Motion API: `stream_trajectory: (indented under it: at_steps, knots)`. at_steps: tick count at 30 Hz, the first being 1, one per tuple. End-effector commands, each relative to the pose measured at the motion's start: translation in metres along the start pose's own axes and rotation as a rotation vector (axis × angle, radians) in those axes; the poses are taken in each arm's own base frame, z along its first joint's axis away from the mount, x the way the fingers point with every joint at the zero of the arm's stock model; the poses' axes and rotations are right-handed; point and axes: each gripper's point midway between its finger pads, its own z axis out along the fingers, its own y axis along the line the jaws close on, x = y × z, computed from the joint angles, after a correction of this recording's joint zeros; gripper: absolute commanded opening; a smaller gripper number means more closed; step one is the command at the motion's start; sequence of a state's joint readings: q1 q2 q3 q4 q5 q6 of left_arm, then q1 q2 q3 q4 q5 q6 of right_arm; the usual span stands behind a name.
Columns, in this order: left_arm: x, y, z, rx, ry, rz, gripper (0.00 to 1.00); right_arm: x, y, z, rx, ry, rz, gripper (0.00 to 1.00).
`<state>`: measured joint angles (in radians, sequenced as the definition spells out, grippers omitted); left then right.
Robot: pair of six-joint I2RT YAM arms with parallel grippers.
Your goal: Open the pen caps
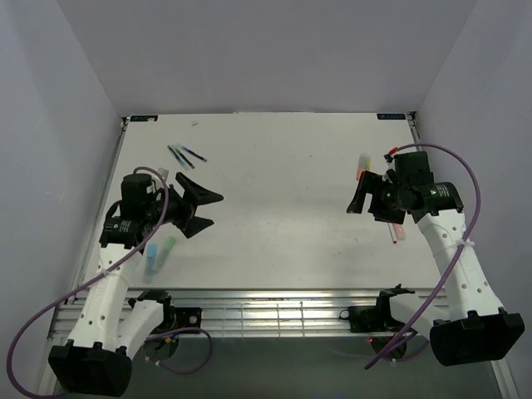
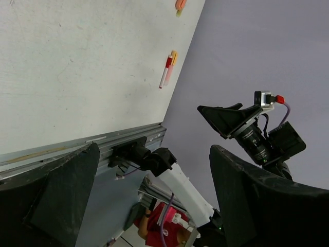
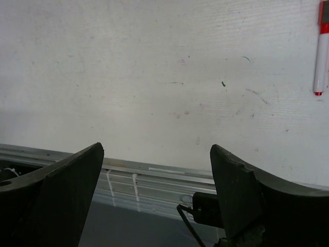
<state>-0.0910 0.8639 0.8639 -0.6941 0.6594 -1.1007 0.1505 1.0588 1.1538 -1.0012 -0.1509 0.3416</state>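
Note:
The pens lie in loose groups on the white table (image 1: 274, 174). Slim blue and teal pens (image 1: 184, 155) lie at the back left. Teal and blue highlighters (image 1: 159, 254) lie near the front left. Yellow, orange and pink highlighters (image 1: 362, 164) lie at the right, and a thin red pen (image 1: 395, 233) lies nearer. Most pen caps are too small to make out. My left gripper (image 1: 213, 209) is open and empty above the table, right of the teal highlighters. My right gripper (image 1: 359, 195) is open and empty, just left of the red pen. The right wrist view shows a red-and-white pen (image 3: 321, 49) off to the right of the open gripper (image 3: 157, 149).
The left wrist view looks across the table past the open gripper (image 2: 153, 154) to the right arm's camera (image 2: 257, 139). A red-and-white pen (image 2: 166, 71) and an orange one (image 2: 180, 5) lie near that edge. A metal rail (image 1: 274, 312) runs along the front. Grey walls stand on three sides.

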Motion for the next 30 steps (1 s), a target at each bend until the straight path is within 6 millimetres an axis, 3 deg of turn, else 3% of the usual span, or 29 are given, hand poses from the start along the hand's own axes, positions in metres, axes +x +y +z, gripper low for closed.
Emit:
stream_trajectory:
  at_steps: [1, 3, 5, 7, 11, 15, 21, 27, 30]
  knots:
    - [-0.016, -0.009, 0.007, 0.036, 0.005, -0.003, 0.98, 0.004, -0.014, 0.006, 0.076, 0.032, 0.038, 0.90]
    - [-0.035, -0.011, 0.011, -0.053, -0.001, 0.106, 0.95, -0.008, -0.020, 0.002, 0.119, -0.004, 0.032, 0.90]
    - [-0.050, -0.004, 0.014, -0.162, 0.006, 0.178, 0.82, -0.017, -0.024, -0.003, 0.151, -0.025, 0.020, 0.90]
    - [-0.067, 0.022, 0.013, -0.373, 0.024, 0.207, 0.79, -0.017, -0.035, -0.003, 0.208, -0.035, 0.029, 0.90]
    - [-0.073, 0.057, 0.007, -0.558, 0.032, 0.194, 0.82, -0.001, -0.061, 0.007, 0.334, 0.067, 0.071, 0.90]
    - [-0.072, 0.073, 0.008, -0.603, 0.039, 0.171, 0.82, 0.013, -0.073, 0.019, 0.338, 0.170, 0.088, 0.90]
    - [-0.095, 0.038, 0.009, -0.556, -0.016, 0.241, 0.82, -0.008, -0.084, 0.037, 0.349, 0.197, 0.125, 0.90]
    - [-0.113, 0.022, 0.020, -0.602, 0.027, 0.189, 0.81, -0.035, -0.118, 0.060, 0.425, 0.241, 0.236, 0.94]
    - [-0.112, 0.018, 0.027, -0.581, 0.064, 0.168, 0.81, -0.041, -0.143, 0.067, 0.506, 0.258, 0.259, 0.97]
